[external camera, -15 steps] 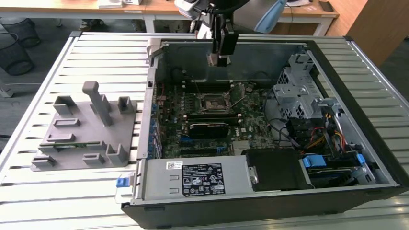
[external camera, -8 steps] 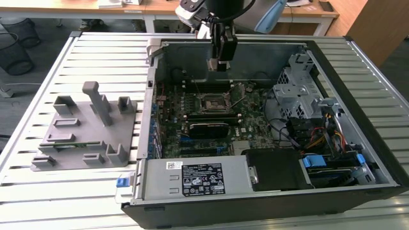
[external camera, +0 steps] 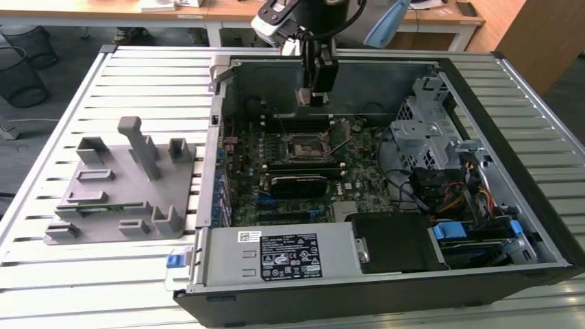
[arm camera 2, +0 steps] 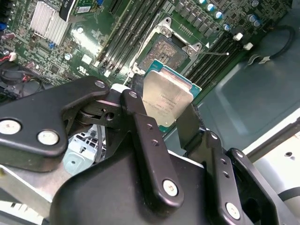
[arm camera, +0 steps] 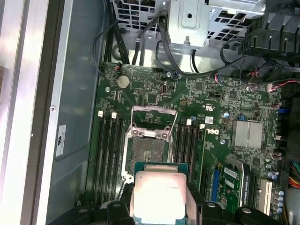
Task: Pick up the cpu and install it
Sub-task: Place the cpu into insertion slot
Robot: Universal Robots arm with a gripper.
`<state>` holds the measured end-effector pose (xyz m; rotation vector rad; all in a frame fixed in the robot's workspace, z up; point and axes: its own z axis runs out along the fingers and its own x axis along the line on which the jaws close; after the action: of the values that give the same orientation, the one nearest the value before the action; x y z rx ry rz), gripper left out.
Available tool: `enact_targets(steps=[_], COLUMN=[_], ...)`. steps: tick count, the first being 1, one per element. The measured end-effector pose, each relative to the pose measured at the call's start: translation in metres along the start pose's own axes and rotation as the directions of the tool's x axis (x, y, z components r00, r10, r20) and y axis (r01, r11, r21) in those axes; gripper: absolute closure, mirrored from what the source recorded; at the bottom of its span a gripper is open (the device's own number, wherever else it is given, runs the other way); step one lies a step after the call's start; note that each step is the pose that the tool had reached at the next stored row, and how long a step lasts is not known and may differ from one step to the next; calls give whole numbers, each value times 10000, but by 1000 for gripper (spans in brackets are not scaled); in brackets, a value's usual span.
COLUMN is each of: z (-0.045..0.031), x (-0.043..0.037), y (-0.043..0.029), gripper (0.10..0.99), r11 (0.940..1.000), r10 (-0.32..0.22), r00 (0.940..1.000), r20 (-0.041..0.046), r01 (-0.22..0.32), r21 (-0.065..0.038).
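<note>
Gripper (arm camera 2: 163, 108): clamped on the cpu (arm camera 2: 167, 99) by two opposite edges.
Cpu: held in the air above the motherboard (arm camera: 211, 101), near the socket (arm camera: 147, 149) and not touching it; silvery top shows in both wrist views.
Socket: open, contact field exposed.
Flanking: memory slots (arm camera: 110, 154) on both sides.
Farther: heatsink (arm camera: 247, 134), drive cage (external camera: 425, 116), loose cables (external camera: 457, 202).
Outside the computer case (external camera: 384, 291): grey holder (external camera: 119, 185) on the slatted table (external camera: 137, 68) — the exterior view's left.

"DELL" can be made out in white print on the motherboard; a black label (external camera: 292, 259) and a white sticker (external camera: 249, 236) sit on the silver power supply box (external camera: 229, 266), a pale sticker (arm camera: 61, 139) on the case wall (arm camera: 77, 84), and faint grey lettering on the cpu (arm camera: 159, 197).
</note>
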<state>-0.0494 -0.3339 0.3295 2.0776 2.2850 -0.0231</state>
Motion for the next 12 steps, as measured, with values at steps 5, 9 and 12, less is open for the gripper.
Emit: enact_targets(steps=[5,9,12], z=[52,87,115], x=[2,4,5], y=[7,10,14], gripper=[557,557,557], r11=[10000,10000,10000], r10=[0,27,45], r00=[10000,10000,10000], r20=[-1,1,1], r01=[0,-27,-45], r21=[-1,1,2])
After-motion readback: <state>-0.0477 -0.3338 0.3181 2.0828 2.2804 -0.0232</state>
